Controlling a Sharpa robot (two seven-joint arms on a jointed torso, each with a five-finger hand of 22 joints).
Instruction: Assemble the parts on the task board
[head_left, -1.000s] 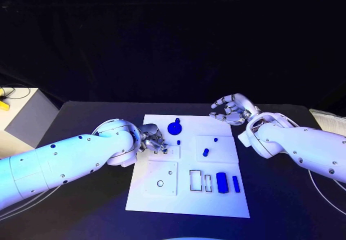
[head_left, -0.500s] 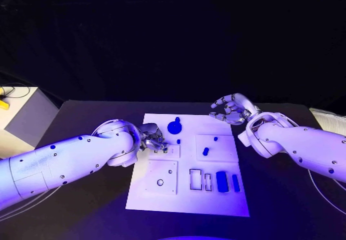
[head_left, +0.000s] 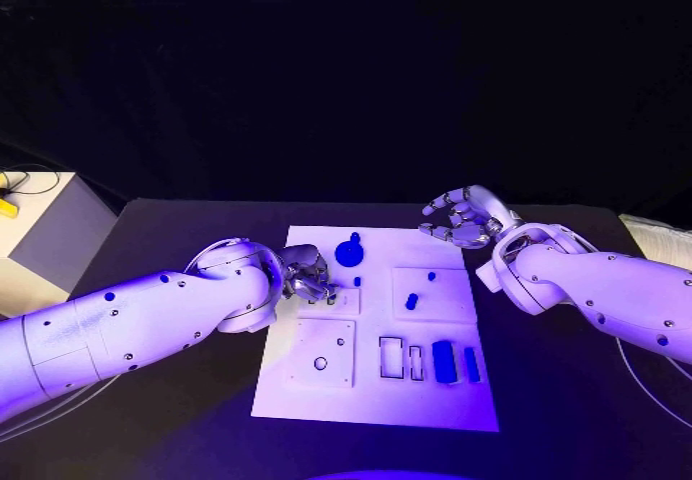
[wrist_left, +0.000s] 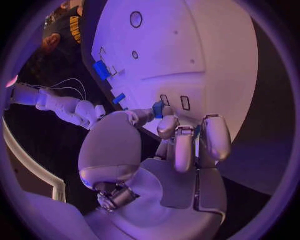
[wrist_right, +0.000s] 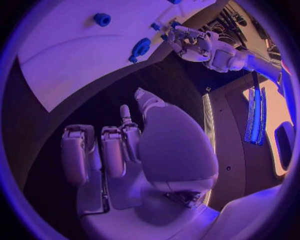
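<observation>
The white task board (head_left: 447, 400) lies in the middle of the black table. My left hand (head_left: 309, 277) hovers over its upper left plate. In the left wrist view its thumb and a finger pinch a small blue part (wrist_left: 158, 109) just beside two narrow slots (wrist_left: 185, 103). My right hand (head_left: 464, 218) hangs off the board's far right corner, fingers loosely bent and apart, holding nothing. On the board are a round blue knob (head_left: 349, 254), a short blue peg (head_left: 411, 301) and two blue blocks (head_left: 443, 362) beside empty rectangular slots (head_left: 389, 358).
A pale box (head_left: 36, 235) stands at the table's far left edge. Bare black table (head_left: 173, 420) stretches on both sides of the board. The right wrist view shows the knob (wrist_right: 140, 48) and my left hand (wrist_right: 200, 45) beyond it.
</observation>
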